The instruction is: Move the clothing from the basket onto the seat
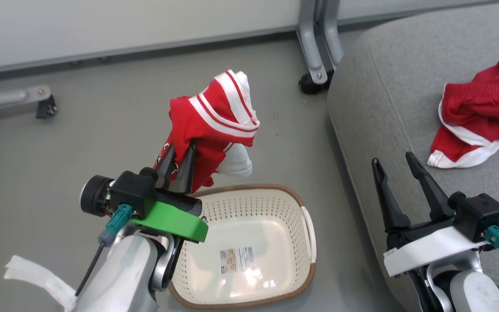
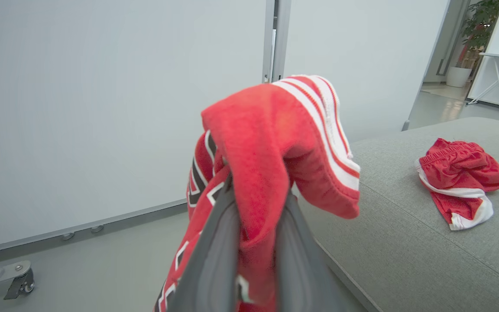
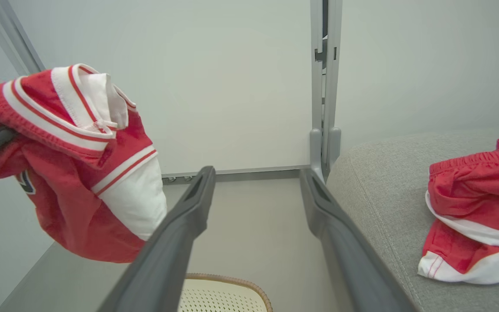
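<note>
**Head view: carry the pinched jersey across to the right gripper**

Head view puts your left gripper [image 1: 182,161] at centre left. Its fingers are pinched together on a fold of the red jersey [image 1: 215,117], which hangs in the air above the basket [image 1: 249,189]. The basket looks bare inside apart from its sticker [image 1: 237,259]. The shorts [image 1: 474,117] lie crumpled on the seat [image 1: 383,108] at upper right. Your right gripper [image 1: 393,158] hovers at lower right over the seat's edge, fingers spread wide and holding nothing.

By the look of it, the step in hand is the carry.
- Swing the left arm toward frame right, high enough that the drooping white-trimmed hem clears the seat's rounded edge.
- Move smoothly. The fabric is thin and held by a small pinch, so a jerk could shake it loose onto the floor [image 1: 102,130].
- Bring the cloth to the right gripper's raised fingers, which close on it next.
- Release only once the right gripper has closed on the jersey.
</note>
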Robot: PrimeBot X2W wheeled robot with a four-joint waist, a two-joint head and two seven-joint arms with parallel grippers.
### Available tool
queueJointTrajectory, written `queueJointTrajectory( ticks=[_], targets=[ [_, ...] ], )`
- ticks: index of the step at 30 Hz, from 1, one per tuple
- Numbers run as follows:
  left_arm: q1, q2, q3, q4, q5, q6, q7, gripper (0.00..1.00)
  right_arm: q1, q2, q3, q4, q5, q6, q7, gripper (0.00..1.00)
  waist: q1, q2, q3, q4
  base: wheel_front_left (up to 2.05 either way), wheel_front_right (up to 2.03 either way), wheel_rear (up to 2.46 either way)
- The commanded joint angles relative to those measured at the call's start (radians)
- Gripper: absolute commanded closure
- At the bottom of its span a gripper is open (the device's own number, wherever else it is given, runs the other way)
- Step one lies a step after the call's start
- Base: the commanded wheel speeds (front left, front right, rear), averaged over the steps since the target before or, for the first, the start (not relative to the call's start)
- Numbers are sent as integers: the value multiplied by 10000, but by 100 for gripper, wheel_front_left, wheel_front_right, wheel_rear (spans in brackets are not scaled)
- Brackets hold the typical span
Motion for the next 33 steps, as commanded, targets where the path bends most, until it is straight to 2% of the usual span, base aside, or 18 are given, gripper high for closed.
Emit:
queueJointTrajectory(
  ticks=[1, 11, 21, 33],
  targets=[
    [250, -44, 140, -282, 49, -26, -32, 100, 219, -52, -20, -89, -29, 1, 88, 0, 2, 0, -931, 480, 0, 0, 0],
    [1186, -256, 344, -1404, 130, -130, -32, 100, 968, 35, -33, -375, 51, 1, 537, 0, 2, 0, -1794, 554, 0, 0, 0],
    [2068, -199, 249, -2160, 220, -51, -32, 100, 1494, 114, 114, -588, 58, 1, 756, 0, 2, 0, -2078, 615, 0, 0, 0],
    [2158, -115, 75, -2395, 152, -30, 30, 100, 1596, 204, 242, -591, 85, 1, 756, 0, 2, 0, -2112, 731, 0, 0, 0]
  ],
)
